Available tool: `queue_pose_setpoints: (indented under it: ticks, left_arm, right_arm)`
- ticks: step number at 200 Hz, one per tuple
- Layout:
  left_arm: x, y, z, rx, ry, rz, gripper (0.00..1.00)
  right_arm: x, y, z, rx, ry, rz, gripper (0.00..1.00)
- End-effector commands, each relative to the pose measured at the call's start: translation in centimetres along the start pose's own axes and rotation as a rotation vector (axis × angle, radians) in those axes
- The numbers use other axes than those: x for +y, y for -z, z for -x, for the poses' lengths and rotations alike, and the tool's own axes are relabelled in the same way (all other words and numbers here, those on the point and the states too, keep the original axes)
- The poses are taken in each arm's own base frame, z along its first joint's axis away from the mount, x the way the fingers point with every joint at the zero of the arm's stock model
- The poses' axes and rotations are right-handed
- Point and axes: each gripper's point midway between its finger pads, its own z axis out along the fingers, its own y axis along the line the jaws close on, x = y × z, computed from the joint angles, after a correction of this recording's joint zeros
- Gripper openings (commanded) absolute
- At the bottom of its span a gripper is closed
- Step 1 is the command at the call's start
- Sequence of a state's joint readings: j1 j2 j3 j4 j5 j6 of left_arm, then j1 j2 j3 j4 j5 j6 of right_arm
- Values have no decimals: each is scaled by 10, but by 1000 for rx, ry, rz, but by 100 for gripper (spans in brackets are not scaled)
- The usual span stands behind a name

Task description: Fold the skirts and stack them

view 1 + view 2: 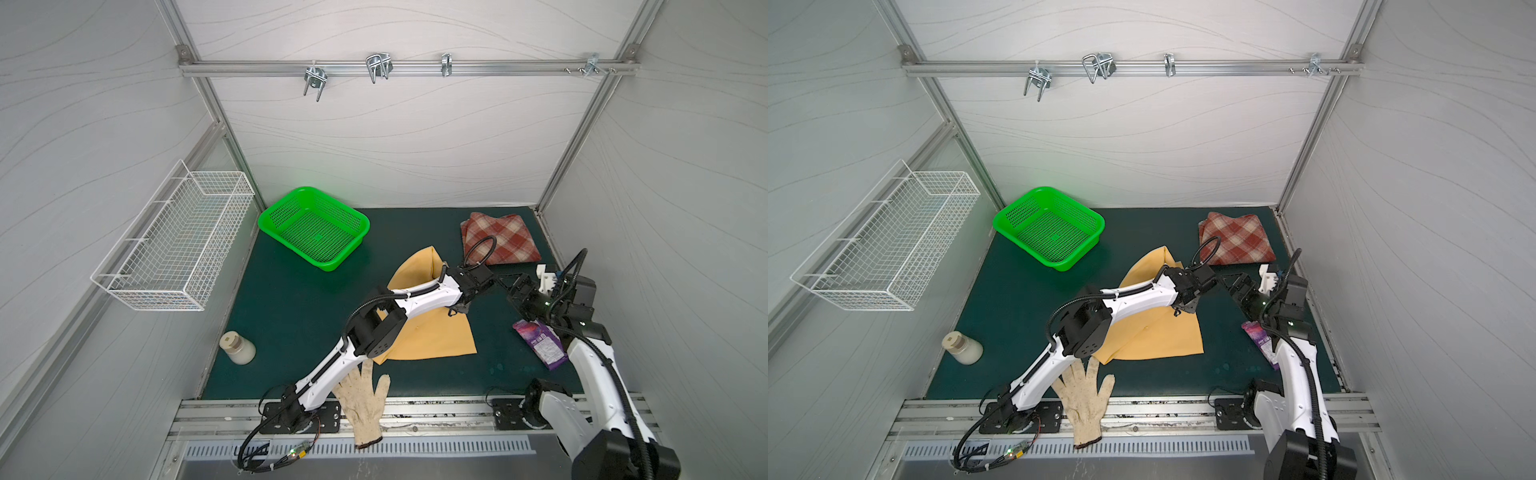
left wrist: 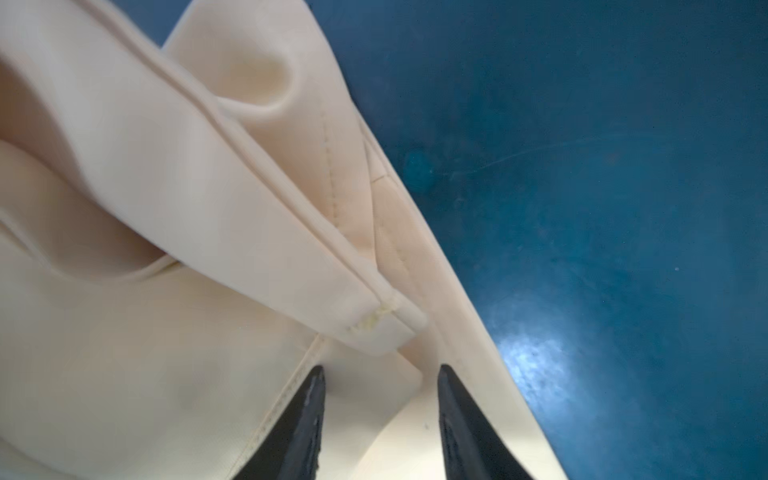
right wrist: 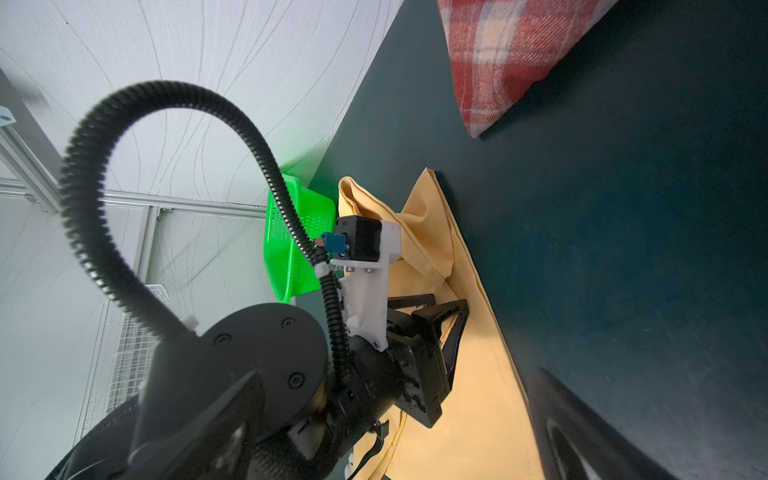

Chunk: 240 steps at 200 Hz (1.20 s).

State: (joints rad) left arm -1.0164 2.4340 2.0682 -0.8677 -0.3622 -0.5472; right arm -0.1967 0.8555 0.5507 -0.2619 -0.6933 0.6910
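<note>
The mustard-yellow skirt (image 1: pixel 432 336) lies directly under the left claw (image 2: pixel 380 370), spread on the dark green mat (image 1: pixel 291 316) as a rough triangle. It is smooth, plain cloth. Its broad hem is behind the claw, toward the arm's base, and its narrow end beyond the claw rises in a loose standing fold. In the left wrist view a stitched, doubled corner sits just ahead of the fingertips (image 2: pixel 307 407), which stand apart and pinch nothing. The plaid skirt (image 1: pixel 498 241), rust-red and cream with a woolly look, lies folded into a flat square beyond the right claw (image 1: pixel 503 289). That claw is spread wide and empty, just beside the left one.
</note>
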Motion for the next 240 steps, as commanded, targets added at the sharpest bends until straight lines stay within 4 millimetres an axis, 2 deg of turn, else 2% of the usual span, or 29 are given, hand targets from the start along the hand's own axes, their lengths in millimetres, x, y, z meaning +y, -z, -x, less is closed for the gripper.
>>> queue_pose_setpoints:
  ticks: [1,88,146,163,171,188,218,240]
  left_arm:
    - [2,-2,4,-6,15,32,44]
    - [7,-4,10,-24,13,68,35]
    - [12,-11,6,-5,13,83,13]
    - [14,-10,5,-5,13,89,9]
    - [15,-8,6,-5,16,89,3]
    - [16,0,9,-14,21,73,0]
    - [30,22,17,-22,69,3,0]
    - [51,43,26,-44,151,-81,0]
  right_arm:
    - [4,1,0,-3,17,13,99]
    - [2,1,-3,7,22,15,99]
    - [4,2,-5,11,24,19,99]
    - [5,2,-4,11,25,23,99]
    - [6,2,-4,13,24,28,99]
    - [7,1,-4,15,27,36,99]
    - [7,-4,-5,36,25,62,99]
    - [9,-11,-7,59,29,81,99]
